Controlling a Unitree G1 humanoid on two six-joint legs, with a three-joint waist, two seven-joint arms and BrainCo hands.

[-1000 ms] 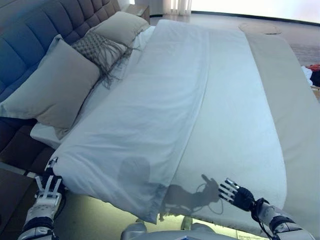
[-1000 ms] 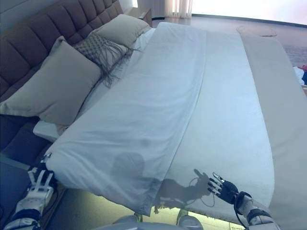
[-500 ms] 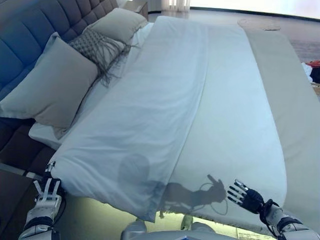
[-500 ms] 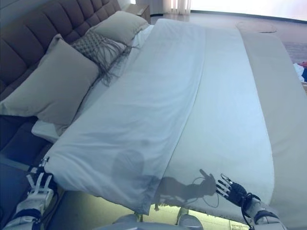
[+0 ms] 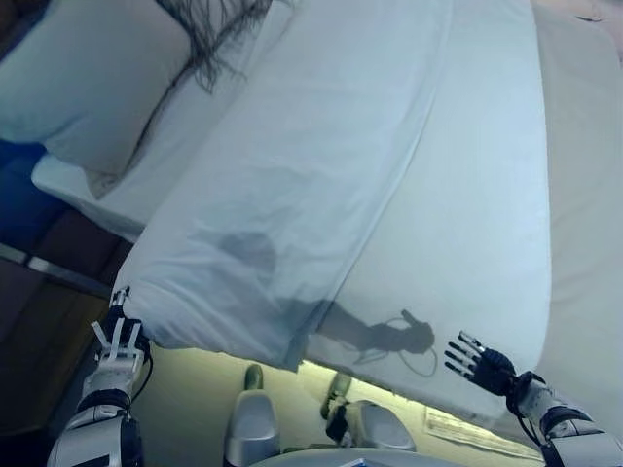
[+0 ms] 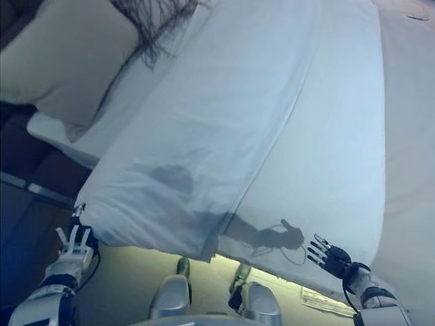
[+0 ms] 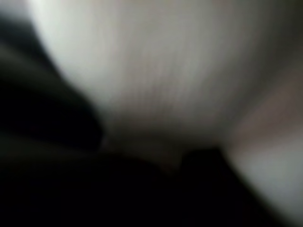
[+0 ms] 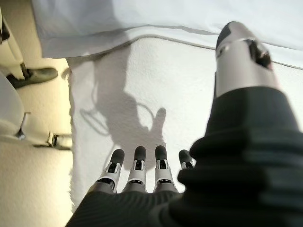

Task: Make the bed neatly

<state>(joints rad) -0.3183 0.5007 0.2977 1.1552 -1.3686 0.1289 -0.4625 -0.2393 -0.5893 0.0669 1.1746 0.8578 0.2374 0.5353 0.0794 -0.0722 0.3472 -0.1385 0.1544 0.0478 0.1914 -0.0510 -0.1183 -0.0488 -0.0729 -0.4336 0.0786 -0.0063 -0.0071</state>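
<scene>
A white duvet (image 5: 292, 165) lies folded back over the left half of the bed, its near corner hanging over the bed's edge. The white sheet (image 5: 467, 214) is bare beside it. My left hand (image 5: 117, 342) is at the duvet's near left corner with fingers closed, gripping the cloth; its wrist view shows only blurred white fabric (image 7: 156, 71) very close. My right hand (image 5: 482, 362) is open and empty, held above the bed, close to its near edge, with fingers (image 8: 137, 165) straight, apart from the mattress side (image 8: 156, 90).
A large grey pillow (image 5: 88, 68) and a fringed cushion (image 5: 219, 24) lie at the head of the bed on the left. A beige cover (image 5: 584, 195) runs along the right side. Dark furniture (image 5: 39, 311) stands left of my left hand.
The camera has tilted down, so the bed fills the view from closer. My right hand has drifted a little right and lower. My left hand stays at the duvet corner.
</scene>
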